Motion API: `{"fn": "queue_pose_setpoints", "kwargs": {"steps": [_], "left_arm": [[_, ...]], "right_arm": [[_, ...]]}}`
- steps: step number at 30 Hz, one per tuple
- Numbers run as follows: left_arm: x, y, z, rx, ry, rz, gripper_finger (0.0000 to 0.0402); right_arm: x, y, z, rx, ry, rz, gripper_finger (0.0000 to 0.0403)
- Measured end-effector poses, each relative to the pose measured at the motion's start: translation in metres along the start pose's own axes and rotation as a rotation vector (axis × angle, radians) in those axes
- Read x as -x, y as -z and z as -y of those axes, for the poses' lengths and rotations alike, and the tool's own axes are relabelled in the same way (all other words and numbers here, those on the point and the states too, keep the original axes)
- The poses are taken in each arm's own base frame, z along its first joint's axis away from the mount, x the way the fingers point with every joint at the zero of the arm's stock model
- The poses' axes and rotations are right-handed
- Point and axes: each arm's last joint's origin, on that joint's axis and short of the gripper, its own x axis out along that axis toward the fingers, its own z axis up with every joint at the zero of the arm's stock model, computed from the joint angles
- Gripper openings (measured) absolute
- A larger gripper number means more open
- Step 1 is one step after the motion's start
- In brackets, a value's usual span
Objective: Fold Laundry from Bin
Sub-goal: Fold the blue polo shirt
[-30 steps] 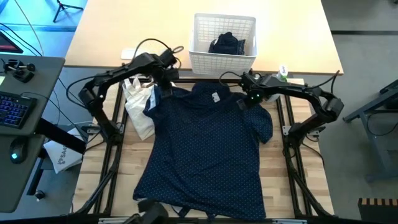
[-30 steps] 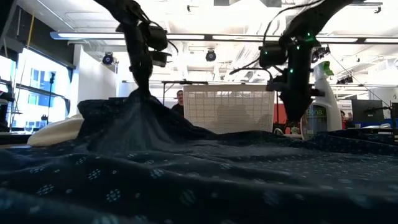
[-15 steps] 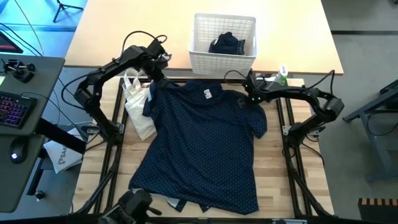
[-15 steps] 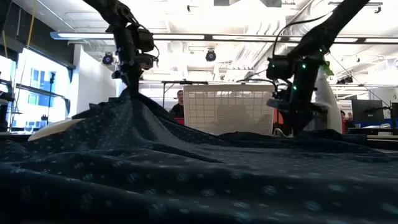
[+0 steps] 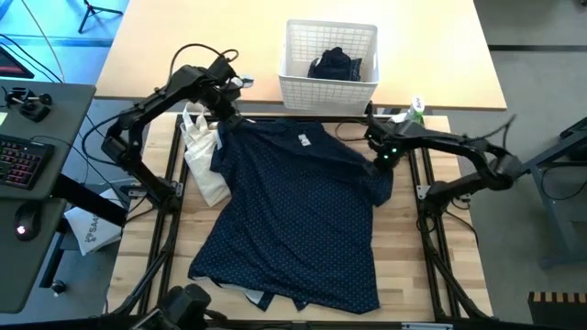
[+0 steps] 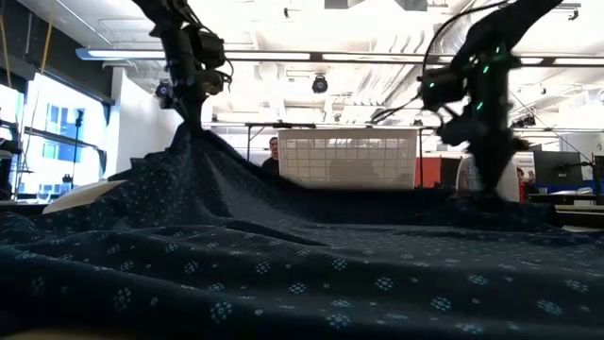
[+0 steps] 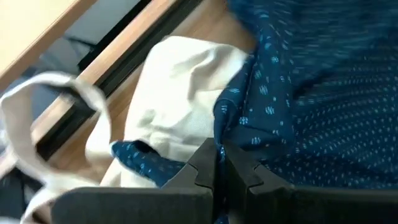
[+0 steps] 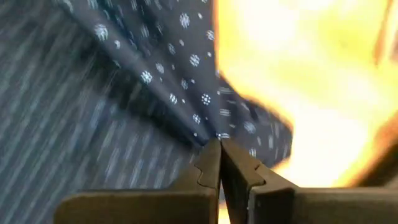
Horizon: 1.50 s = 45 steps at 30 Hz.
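A navy shirt with tiny white dots point(image 5: 298, 215) lies spread on the table, collar toward the far edge. My left gripper point(image 5: 226, 117) is shut on its far-left shoulder and lifts it into a peak point(image 6: 193, 142). My right gripper point(image 5: 383, 163) is shut on the shirt's right sleeve, low over the table. The white lattice bin point(image 5: 328, 84) stands behind the shirt on the far side, with a dark garment point(image 5: 335, 64) inside. My left gripper pinches a fold at the shirt's left shoulder edge point(image 7: 219, 138) between its two fingers, coming from above and pointing steeply down. The cloth rises taut to the fingers point(image 6: 192, 121); the rest of the shirt lies on the table. My right gripper pinches a gathered fold of the right sleeve point(image 8: 214, 127) between its fingertips, from above and pointing down. Creases run out from the pinch. The sleeve lies low at the table point(image 5: 385, 179).
A cream-white cloth bag point(image 5: 204, 151) with loop handles lies left of the shirt, partly under its left edge. A spray bottle point(image 5: 415, 107) stands at the far right, behind my right arm. Black frame rails run along both sides of the wooden top.
My left gripper has gone up and toward the table's far-left, rolling at the wrist and drawing the shirt's left shoulder with it. My right gripper has gone toward the near-right and shut on the right sleeve. The shirt lies about as spread out as before.
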Motion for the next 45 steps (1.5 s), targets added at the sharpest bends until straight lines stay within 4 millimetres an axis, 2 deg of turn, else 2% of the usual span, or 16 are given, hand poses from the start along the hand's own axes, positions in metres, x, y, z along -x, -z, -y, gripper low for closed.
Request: {"fn": "queue_pose_setpoints", "kwargs": {"steps": [2,5,10,15,18,21,24,27,30,33,37,41,45], "left_arm": [[0.004,0.003,-0.005,0.058,-0.011,0.0,0.0],[0.003,0.006,-0.013,0.129,-0.003,-0.028,0.0],[-0.013,0.009,-0.012,0.129,0.192,-0.15,0.0001],[-0.031,0.018,0.005,0.065,0.326,-0.385,0.0024],[-0.037,0.027,0.013,0.027,0.365,-0.494,0.0046],[-0.034,0.028,0.014,0.064,0.372,-0.5,0.0064],[-0.014,0.022,0.012,0.112,0.395,-0.417,0.0072],[0.008,0.012,0.013,0.084,0.401,-0.303,0.0073],[0.01,-0.001,0.017,0.027,0.39,-0.172,0.0074],[-0.001,-0.006,0.028,-0.063,0.395,-0.124,0.0074],[-0.028,-0.003,0.05,-0.216,0.418,-0.125,0.0074],[-0.052,0.0,0.066,-0.265,0.425,-0.098,0.0075],[-0.068,0.004,0.073,-0.288,0.387,-0.069,0.0075]], "right_arm": [[0.015,0.01,0.003,-0.021,-0.078,-0.089,0.0001],[0.026,0.016,0.007,-0.098,-0.098,-0.096,0.0001],[0.023,0.02,0.006,-0.106,-0.201,-0.134,0.0],[0.014,0.035,-0.007,-0.018,-0.356,-0.261,0.0005],[0.008,0.044,-0.013,0.031,-0.35,-0.309,0.0021],[0.01,0.044,-0.015,-0.001,-0.353,-0.316,0.0052],[0.022,0.034,-0.017,-0.048,-0.375,-0.269,0.0092],[0.035,0.016,-0.022,-0.069,-0.428,-0.126,0.0133],[0.042,-0.005,-0.028,-0.045,-0.484,0.071,0.0163],[0.032,-0.024,-0.033,-0.059,-0.424,0.186,0.0172],[0.008,-0.046,-0.042,-0.015,-0.384,0.236,0.0161],[-0.02,-0.062,-0.048,0.016,-0.371,0.226,0.0143],[-0.045,-0.065,-0.049,0.044,-0.334,0.15,0.0124]]}}
